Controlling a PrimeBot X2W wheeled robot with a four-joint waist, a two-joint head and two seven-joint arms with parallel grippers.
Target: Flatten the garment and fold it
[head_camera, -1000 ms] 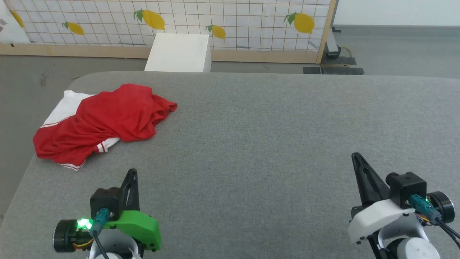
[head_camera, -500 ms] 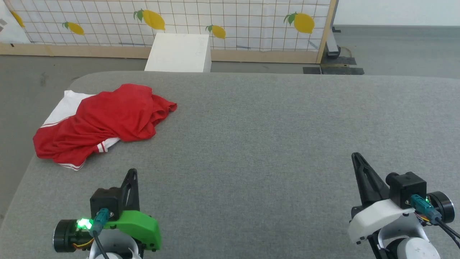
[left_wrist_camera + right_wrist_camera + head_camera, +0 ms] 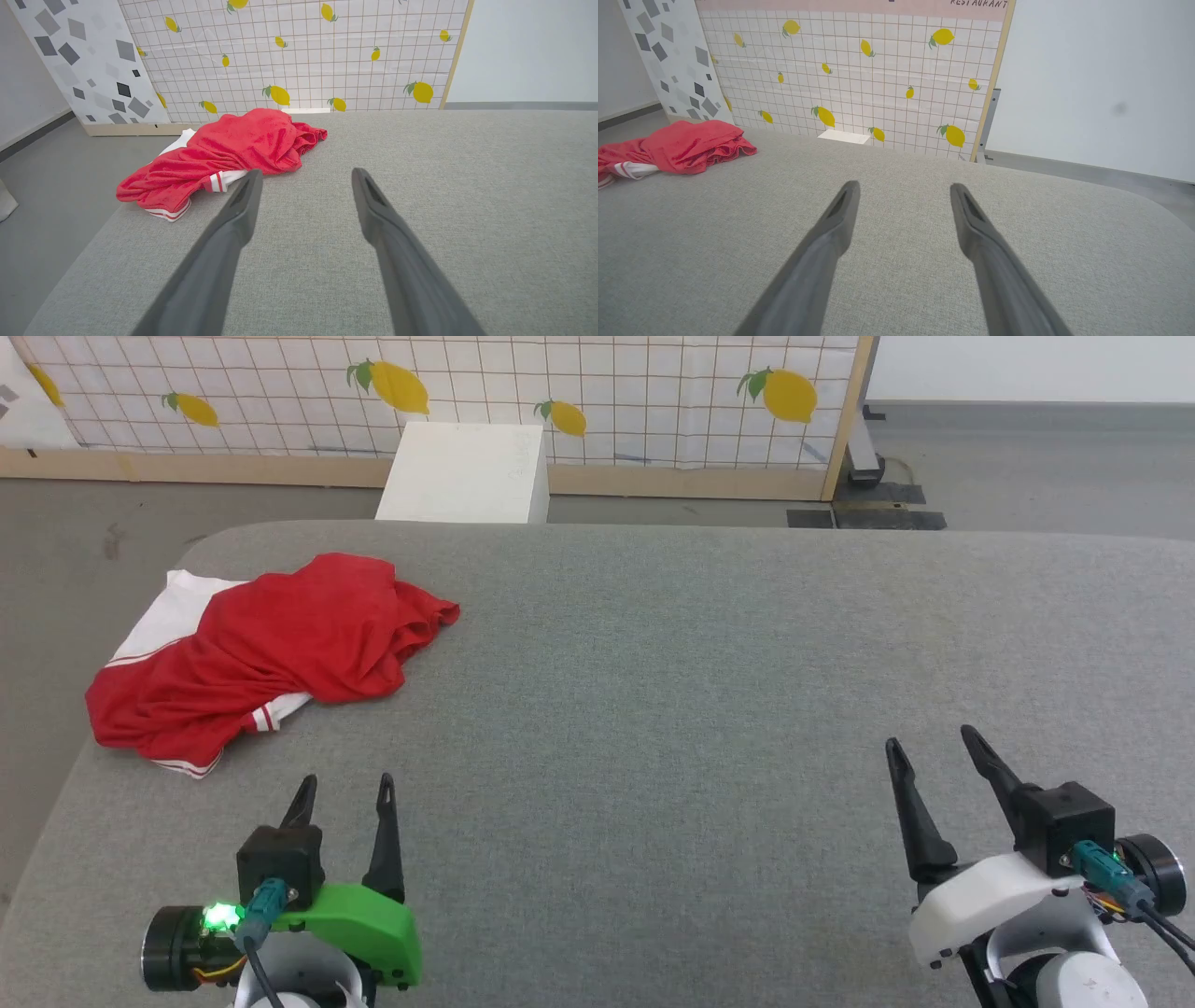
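The garment (image 3: pixel 271 649) lies crumpled at the far left of the grey table (image 3: pixel 700 653), red with a white sleeve and red-and-white striped trim showing; its lettering is hidden in the folds. In the left wrist view the garment (image 3: pixel 233 147) sits ahead and to the left, in the right wrist view the garment (image 3: pixel 677 147) is far left. My left gripper (image 3: pixel 344 786) stands open near the front left, a short way in front of the garment. My right gripper (image 3: pixel 929 739) stands open at the front right, far from it. Both hold nothing.
A white box (image 3: pixel 465 473) stands on the floor behind the table, in front of a lemon-patterned screen (image 3: pixel 467 392). The table's left edge (image 3: pixel 56 784) runs close beside the garment. Grey floor surrounds the table.
Both grippers have gone from shut to open. The arms and the garment have stayed where they were.
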